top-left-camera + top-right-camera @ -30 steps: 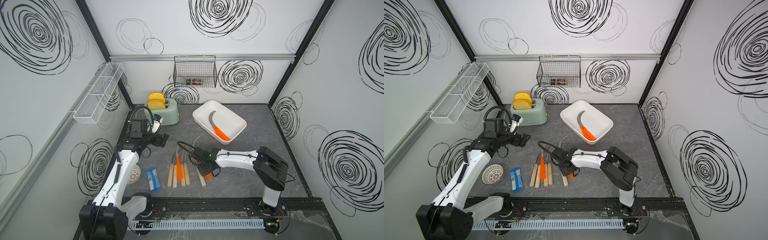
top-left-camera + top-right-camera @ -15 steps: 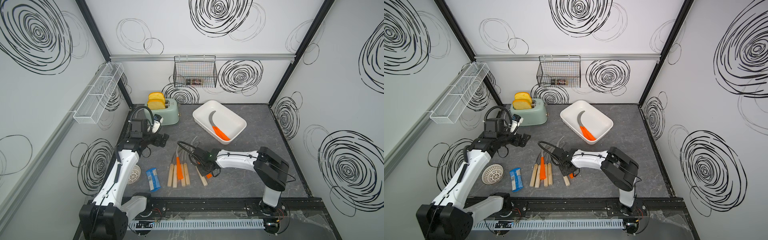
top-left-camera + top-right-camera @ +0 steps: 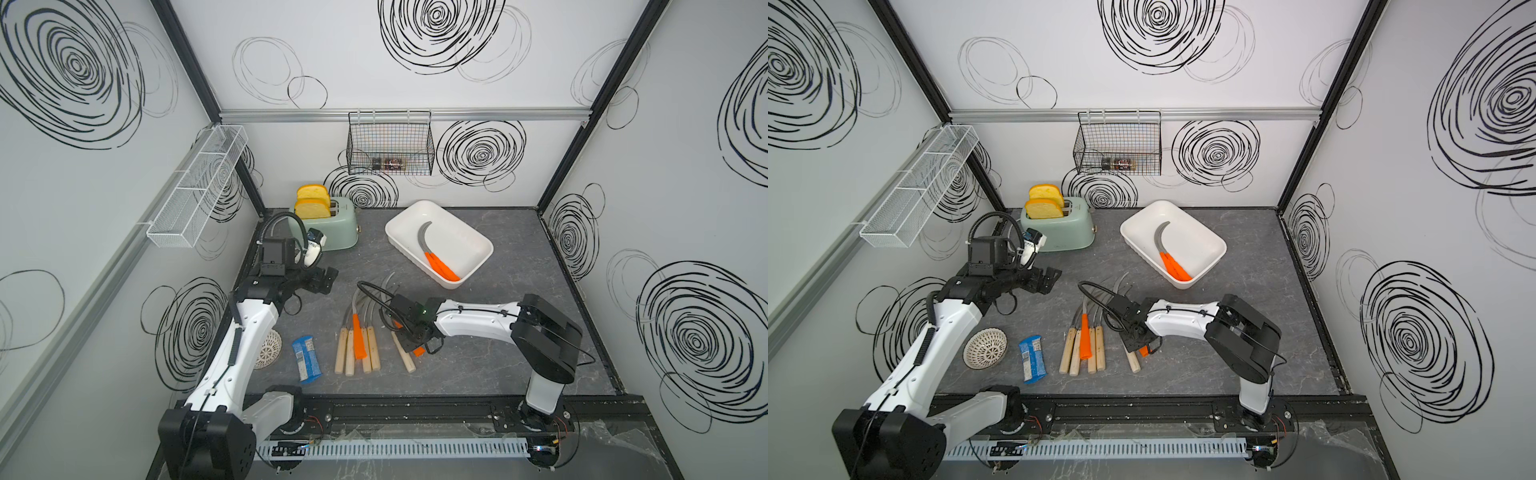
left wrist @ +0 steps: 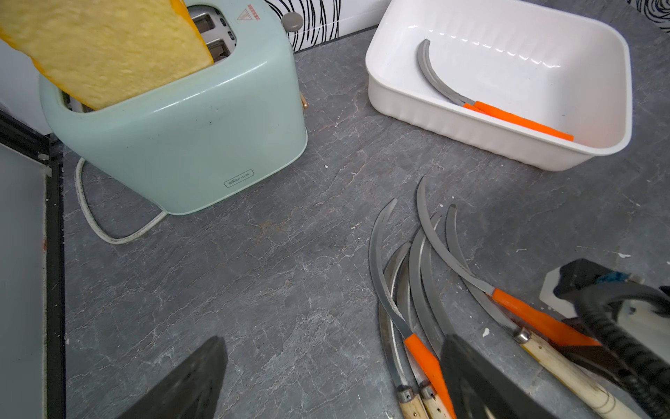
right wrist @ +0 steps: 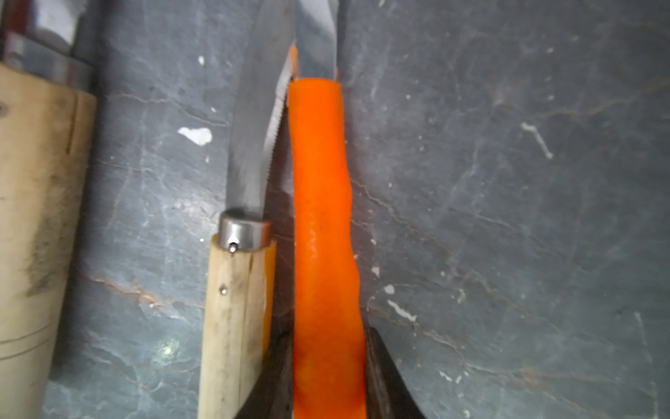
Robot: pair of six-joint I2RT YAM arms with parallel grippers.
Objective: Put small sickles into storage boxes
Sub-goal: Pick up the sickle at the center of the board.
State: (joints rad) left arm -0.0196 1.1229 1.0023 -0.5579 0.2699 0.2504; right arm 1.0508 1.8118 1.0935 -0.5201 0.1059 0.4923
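Five sickles (image 3: 357, 345) lie in a tight row on the grey table (image 3: 519, 266) (four w/ wood handles, one orange), between the two arms. The right gripper (image 5: 328, 362) is down at the table w/ its jaws clamped on an orange-handled sickle (image 5: 322, 217). A wood-handled sickle (image 5: 235, 308) lies right alongside, hard vs. one jaw, blades overlapping. The left gripper (image 3: 322, 279) hangs spread wide & empty nr the toaster (image 3: 332, 232), and the white box (image 3: 461, 245) sits well apart at the back w/ a second orange sickle (image 3: 442, 268) inside.
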